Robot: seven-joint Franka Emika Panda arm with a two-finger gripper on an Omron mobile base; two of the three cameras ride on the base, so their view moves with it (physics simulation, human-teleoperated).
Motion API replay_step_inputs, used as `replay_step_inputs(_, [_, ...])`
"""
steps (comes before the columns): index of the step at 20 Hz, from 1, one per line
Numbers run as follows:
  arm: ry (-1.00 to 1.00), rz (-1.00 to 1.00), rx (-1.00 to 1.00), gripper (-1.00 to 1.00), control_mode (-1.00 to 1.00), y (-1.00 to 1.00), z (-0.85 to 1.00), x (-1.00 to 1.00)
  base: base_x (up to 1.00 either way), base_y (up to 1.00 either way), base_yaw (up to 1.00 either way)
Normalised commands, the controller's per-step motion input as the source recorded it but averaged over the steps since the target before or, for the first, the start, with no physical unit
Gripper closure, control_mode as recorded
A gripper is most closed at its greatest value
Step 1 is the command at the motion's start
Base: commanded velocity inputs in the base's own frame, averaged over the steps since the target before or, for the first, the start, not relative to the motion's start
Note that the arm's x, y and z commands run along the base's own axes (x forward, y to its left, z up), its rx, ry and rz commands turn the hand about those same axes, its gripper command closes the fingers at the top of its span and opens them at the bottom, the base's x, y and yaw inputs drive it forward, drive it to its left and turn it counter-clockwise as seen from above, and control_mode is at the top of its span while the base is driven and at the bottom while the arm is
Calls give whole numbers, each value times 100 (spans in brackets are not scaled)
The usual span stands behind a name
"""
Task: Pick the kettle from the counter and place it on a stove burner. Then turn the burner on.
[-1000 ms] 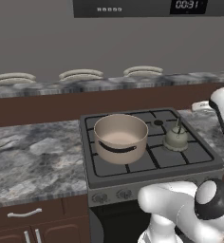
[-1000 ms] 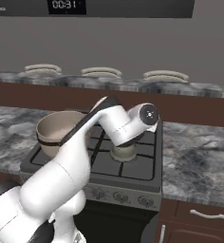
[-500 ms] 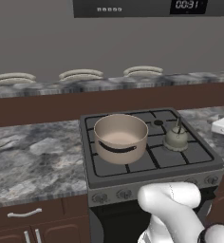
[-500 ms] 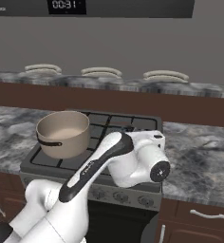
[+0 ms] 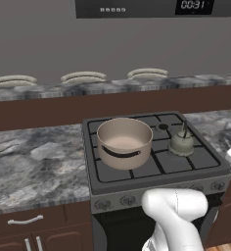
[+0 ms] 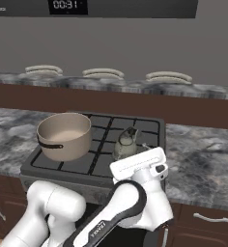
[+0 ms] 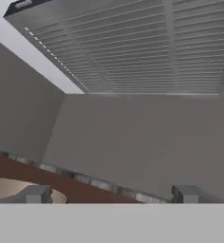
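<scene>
The small grey-green kettle stands upright on the front right stove burner of the dark cooktop. A free burner lies just behind it. My gripper is open, its fingertips wide apart with nothing between them. It points up at the grey wall and the slatted underside of the hood. My white wrist hangs low at the cooktop's front edge, just in front of the kettle. The marbled counter flanks the stove on both sides.
A large tan pot fills the front left burner. Control knobs run along the stove's front panel. Curved stool backs show behind the raised back ledge. Wooden cabinets with silver handles stand below the counter.
My arm has swung from above the kettle down to the cooktop's front edge. The kettle and the pot have stayed where they were.
</scene>
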Motion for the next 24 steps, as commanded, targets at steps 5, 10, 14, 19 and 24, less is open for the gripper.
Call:
replay_step_inputs(5, [-31,2,-4,-100,-100,-23,-22,-49,0,0,0])
replay_step_inputs(10, [-18,0,0,-100,-100,-30,-31,-32,0,0,0])
replay_step_inputs(14, [-2,0,-1,-100,-100,-8,-43,-21,0,0,0])
replay_step_inputs(19, [0,0,0,-100,-100,0,-39,-17,0,0,0])
replay_step_inputs(24, [0,0,0,-100,-100,-2,-25,-23,0,0,0])
